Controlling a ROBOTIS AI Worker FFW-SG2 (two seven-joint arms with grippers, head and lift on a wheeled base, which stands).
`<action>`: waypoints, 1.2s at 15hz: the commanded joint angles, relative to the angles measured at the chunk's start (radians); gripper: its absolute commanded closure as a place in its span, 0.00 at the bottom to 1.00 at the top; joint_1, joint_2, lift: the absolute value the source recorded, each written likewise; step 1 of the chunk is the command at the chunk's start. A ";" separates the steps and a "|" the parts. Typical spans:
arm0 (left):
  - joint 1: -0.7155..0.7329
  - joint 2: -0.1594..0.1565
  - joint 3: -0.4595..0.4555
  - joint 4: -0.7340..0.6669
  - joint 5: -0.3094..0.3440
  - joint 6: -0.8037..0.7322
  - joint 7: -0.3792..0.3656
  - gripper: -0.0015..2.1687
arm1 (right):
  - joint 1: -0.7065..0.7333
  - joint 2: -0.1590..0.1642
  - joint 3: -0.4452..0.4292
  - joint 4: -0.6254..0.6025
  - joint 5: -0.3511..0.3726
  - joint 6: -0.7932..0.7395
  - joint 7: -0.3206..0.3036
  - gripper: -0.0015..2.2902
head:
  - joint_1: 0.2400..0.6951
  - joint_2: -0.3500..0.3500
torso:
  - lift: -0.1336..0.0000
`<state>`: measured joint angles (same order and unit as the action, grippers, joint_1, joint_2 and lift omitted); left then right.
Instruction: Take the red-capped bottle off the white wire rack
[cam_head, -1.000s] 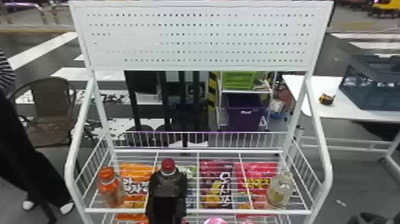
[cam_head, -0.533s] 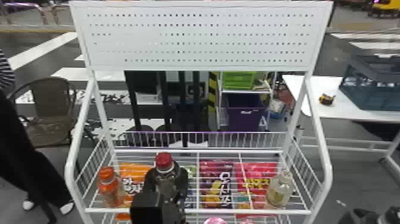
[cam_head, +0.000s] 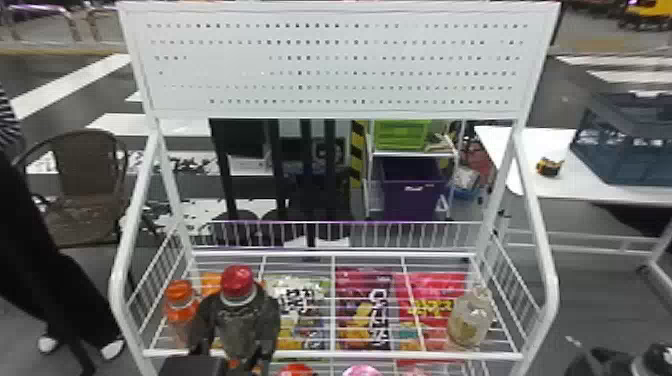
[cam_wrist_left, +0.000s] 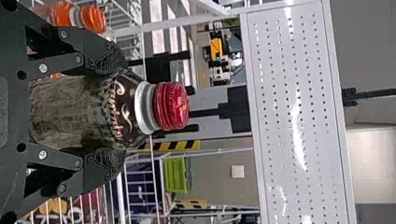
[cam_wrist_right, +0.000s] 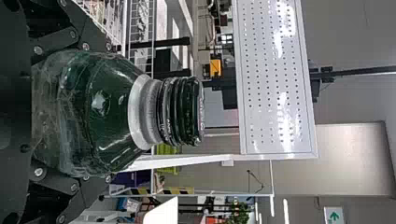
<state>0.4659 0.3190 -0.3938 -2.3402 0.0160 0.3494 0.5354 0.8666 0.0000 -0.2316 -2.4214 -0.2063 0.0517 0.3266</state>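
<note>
Fingers of our left gripper grasp the red-capped bottle — 2 of them, pressed to opposite sides of its dark body. From the head view, we see it upright at the front edge of the white wire rack, left of centre; whether its base touches the rack, we cannot tell. The left wrist view adds the grip itself: fingertips just below the bottle's shoulder, with a pale ring under the red cap.

Our right gripper is low in the head view's right corner, outside the rack. Its wrist view gives us more — 2 fingers clamped around a green bottle with a dark cap.

On the rack, the head view shows us an orange-capped bottle near the left end, a clear bottle near the right end, and snack bags between them.
</note>
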 joint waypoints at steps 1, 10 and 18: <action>0.039 0.000 0.058 -0.010 -0.002 -0.006 -0.002 0.78 | 0.000 0.001 -0.002 -0.007 -0.001 0.009 0.000 0.44 | 0.57 0.50 | 1.00; 0.043 -0.006 0.055 -0.019 -0.002 -0.010 -0.003 0.75 | -0.009 0.001 0.002 -0.002 -0.001 0.015 0.000 0.44 | 0.57 0.50 | 1.00; 0.040 -0.008 0.047 -0.024 -0.004 -0.010 -0.005 0.75 | -0.006 0.001 -0.005 -0.007 -0.004 0.018 0.000 0.44 | 0.57 0.50 | 1.00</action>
<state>0.5067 0.3115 -0.3453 -2.3630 0.0128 0.3399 0.5308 0.8601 0.0000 -0.2362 -2.4269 -0.2096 0.0697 0.3267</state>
